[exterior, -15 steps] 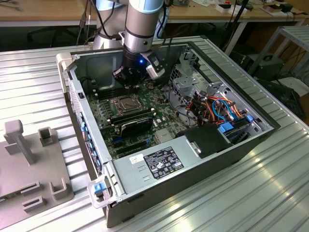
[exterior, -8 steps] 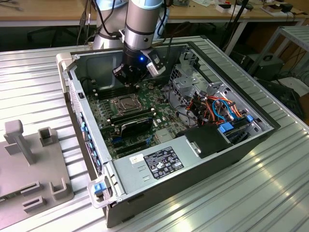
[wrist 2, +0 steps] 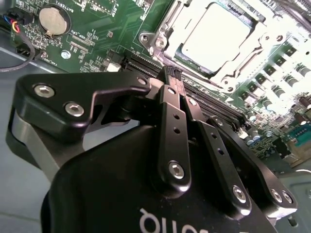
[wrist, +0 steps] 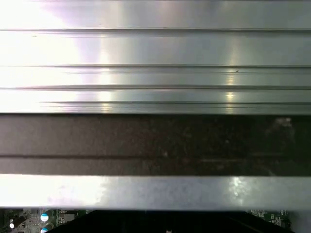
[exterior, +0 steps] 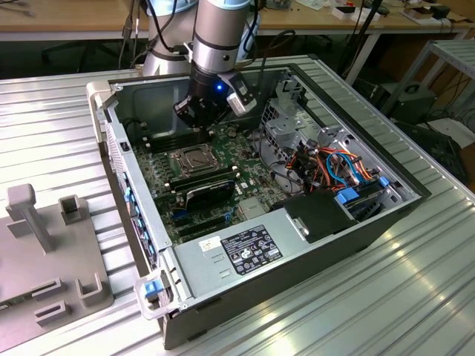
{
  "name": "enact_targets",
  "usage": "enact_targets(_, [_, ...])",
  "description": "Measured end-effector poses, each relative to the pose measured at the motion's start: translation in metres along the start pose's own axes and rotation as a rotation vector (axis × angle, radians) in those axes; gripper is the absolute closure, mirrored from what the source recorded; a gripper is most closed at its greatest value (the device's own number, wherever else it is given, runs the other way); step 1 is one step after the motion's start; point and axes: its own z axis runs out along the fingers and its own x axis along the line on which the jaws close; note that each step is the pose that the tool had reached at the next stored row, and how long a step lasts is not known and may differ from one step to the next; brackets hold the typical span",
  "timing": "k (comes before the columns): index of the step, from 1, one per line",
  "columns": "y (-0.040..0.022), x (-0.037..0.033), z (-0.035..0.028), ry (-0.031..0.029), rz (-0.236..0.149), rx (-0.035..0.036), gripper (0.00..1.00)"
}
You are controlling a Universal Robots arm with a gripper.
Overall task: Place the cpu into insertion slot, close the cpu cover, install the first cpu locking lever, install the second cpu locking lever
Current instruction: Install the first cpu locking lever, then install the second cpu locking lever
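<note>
In the upper middle of the exterior view, the robot arm (exterior: 223, 30) is cut off by the frame's top edge. Its hand (exterior: 200, 132) hides part of the motherboard (exterior: 236, 144) behind it. The insertion slot (exterior: 189, 158) is too small to tell what lies in it. In the second wrist view, glare washes out the cpu (wrist 2: 216, 36) and the cpu cover (wrist 2: 265, 46), whose far side the frame's edge cuts off. In the first wrist view, only a blurred sliver of the motherboard is visible.

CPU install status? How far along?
Done: the cpu sits in the socket, and the cover looks to be down around it. In hand: nothing. The gripper is shut and empty, with its tips just beside the socket. Left: the two locking levers. I cannot tell from these views whether either is latched.
</note>
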Motion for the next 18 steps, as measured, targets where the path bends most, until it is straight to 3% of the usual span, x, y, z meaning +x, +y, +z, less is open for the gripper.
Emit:
enact_targets(14, [-0.0033,0.0000,-0.0001,0.0000,0.000,0.0000,0.89])
enact_targets(18, [-0.0070,0.0000,-0.0002,0.0000,0.000,0.0000,0.89])
